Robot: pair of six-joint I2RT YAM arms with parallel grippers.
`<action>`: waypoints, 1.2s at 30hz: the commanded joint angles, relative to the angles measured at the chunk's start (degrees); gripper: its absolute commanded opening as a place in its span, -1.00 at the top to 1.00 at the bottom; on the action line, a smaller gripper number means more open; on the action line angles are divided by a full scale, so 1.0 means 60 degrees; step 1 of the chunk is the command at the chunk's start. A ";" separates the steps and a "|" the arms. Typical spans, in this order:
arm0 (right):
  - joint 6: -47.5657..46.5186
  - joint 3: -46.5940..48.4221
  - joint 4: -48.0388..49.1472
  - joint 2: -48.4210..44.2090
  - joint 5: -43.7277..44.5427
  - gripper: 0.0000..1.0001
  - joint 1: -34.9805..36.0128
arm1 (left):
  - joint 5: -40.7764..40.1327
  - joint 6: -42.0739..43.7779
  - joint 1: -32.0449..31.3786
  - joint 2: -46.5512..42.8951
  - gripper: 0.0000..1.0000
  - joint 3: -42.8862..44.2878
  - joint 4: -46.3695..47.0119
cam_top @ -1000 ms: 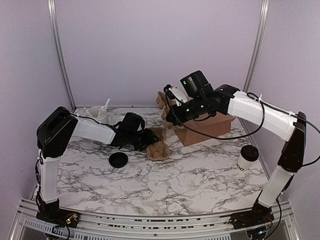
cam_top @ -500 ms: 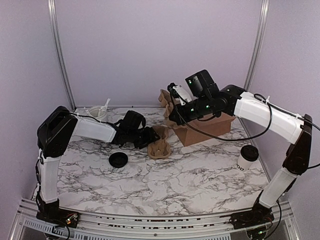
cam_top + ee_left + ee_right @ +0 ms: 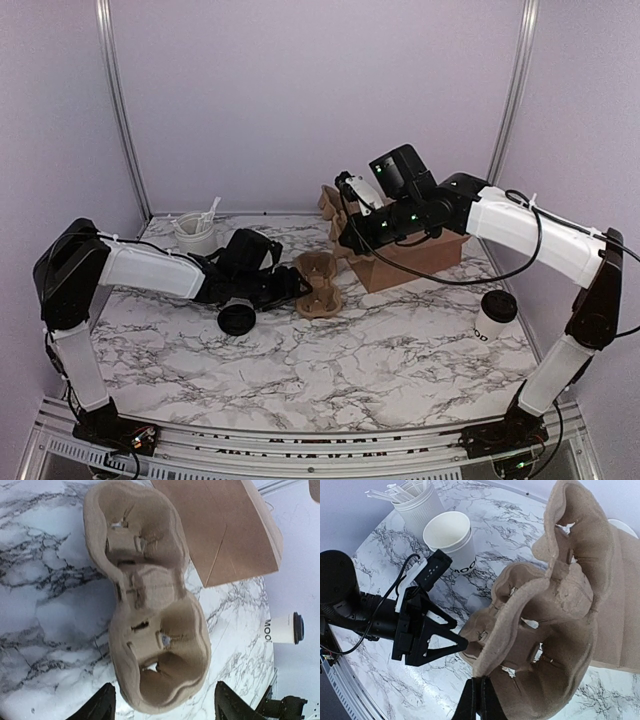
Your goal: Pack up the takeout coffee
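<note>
Two grippers are in view, and neither is near the takeout coffee (image 3: 493, 317). It stands upright with its long axis vertical and black lid on, at the lower right of the overhead view, well apart from the cup carrier (image 3: 321, 284) lying flat mid-frame. From the left gripper (image 3: 299, 290) the cup lies far to the right, beyond the carrier and the brown box (image 3: 415, 258). That gripper's fingers (image 3: 102, 707) are spread either side of the carrier's near end, not closed on it. The right gripper (image 3: 480, 700), up at centre over the box, has its fingers pinched together on the edge of a second carrier (image 3: 555, 605) held in the air. I judge the right arm the nearer, though its hand is occupied. The left wrist view shows the cup small and sideways at the right edge, its lettering only partly readable. A lidless cup (image 3: 451, 539) shows in the right wrist view alone; overhead, the left arm hides it.
</note>
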 commanded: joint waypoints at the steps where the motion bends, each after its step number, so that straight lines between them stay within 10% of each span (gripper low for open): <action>1: 0.0058 -0.0070 0.0043 -0.0291 0.0225 1.00 0.0002 | 0.0232 0.0350 -0.0524 -0.0784 -0.35 -0.0615 -0.0116; 14: 0.0000 -0.0078 -0.0120 -0.0478 0.0684 1.00 -0.0028 | 0.0725 -0.0010 -0.1747 0.0694 -0.34 0.0332 0.0182; 36: 0.0478 -0.1404 -0.0853 -0.1843 0.0743 1.00 0.0511 | 0.1640 0.0629 -0.0185 0.1900 -0.39 0.2463 0.0057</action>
